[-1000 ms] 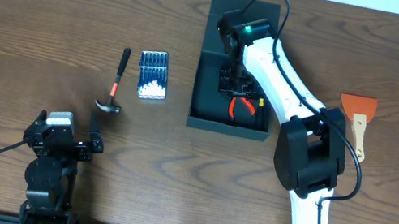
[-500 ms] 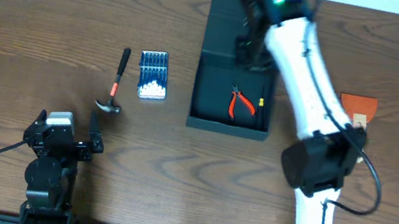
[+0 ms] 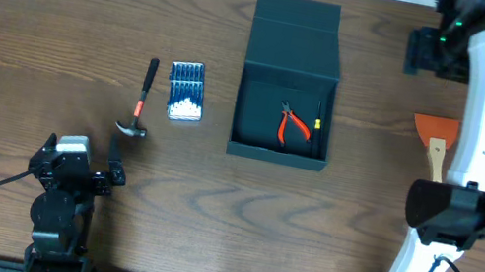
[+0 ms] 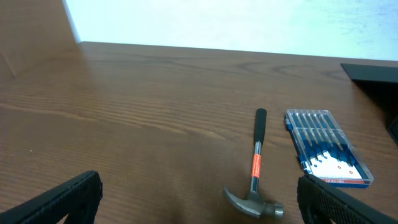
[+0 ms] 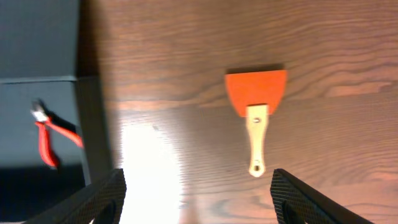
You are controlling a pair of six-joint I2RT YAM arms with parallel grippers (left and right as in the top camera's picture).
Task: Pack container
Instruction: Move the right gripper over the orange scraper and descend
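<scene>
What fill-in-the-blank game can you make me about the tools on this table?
1. Inside the open container lie pliers with ____ handles.
2. The hammer lies next to a ____ screwdriver case.
3. Seen from overhead, the scraper with the orange blade lies outside the container, on its ____ side.

Missing words: red; blue; right.

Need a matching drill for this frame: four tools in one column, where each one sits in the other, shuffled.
1 pliers
2 hammer
3 scraper
4 screwdriver set

A between the hammer and the container
B inside the container
C right of the container
D farthest left of the tools

Pairs: 1-B, 2-D, 3-C, 4-A
</scene>
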